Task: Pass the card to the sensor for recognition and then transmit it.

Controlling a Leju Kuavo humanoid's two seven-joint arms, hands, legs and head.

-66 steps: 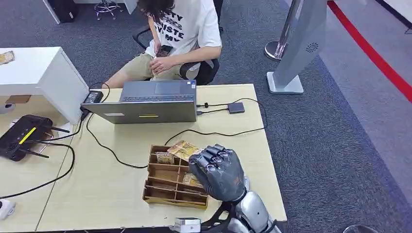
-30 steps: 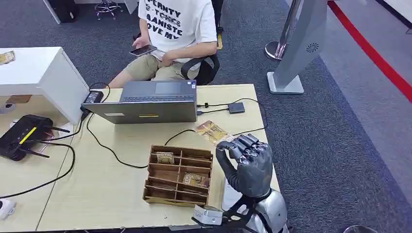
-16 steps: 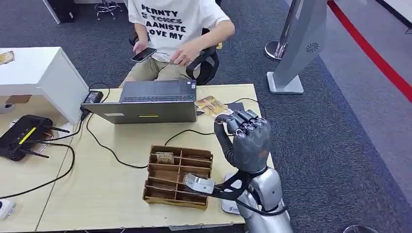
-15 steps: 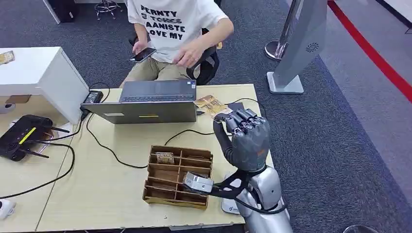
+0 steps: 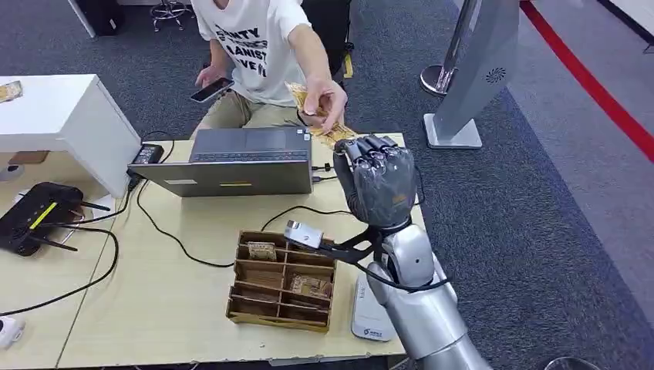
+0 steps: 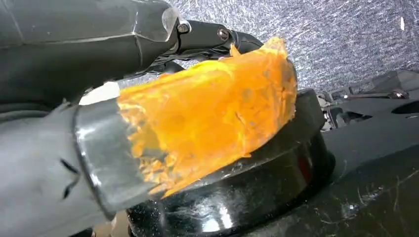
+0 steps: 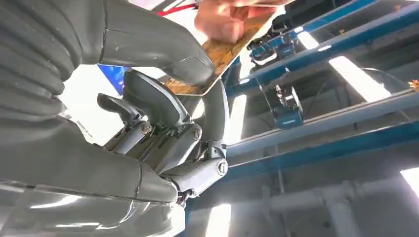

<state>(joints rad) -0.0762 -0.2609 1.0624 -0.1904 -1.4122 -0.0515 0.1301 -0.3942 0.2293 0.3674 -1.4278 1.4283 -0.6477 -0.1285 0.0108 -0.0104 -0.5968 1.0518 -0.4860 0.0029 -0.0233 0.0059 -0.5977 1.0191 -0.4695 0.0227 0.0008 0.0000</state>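
Right robot hand (image 5: 375,179) is raised over the far edge of the worktop (image 5: 177,297), its fingers closed on one card (image 5: 337,136) whose other end a seated person's hand (image 5: 327,100) grips at about 11 o'clock from the robot hand. In the right wrist view the same card (image 7: 223,49) sits pinched between the thick thumb and the darker fingers, with the person's fingers on its far end. Left robot hand (image 6: 148,138) in its own wrist view is wrapped in an orange film, and whether it is wide or closed cannot be told.

Counted: one card in transfer; two more cards lying in separate compartments of one wooden tray (image 5: 282,281); one laptop (image 5: 233,162) at 10 o'clock from the tray; one phone (image 5: 210,90) in the person's other hand; one black router (image 5: 35,217) at 9 o'clock; one white device (image 5: 370,312) at 3 o'clock beside the tray.

Pale wood worktop crossed by black cables, on grey carpet with a red stripe (image 5: 594,85) at 2 o'clock.
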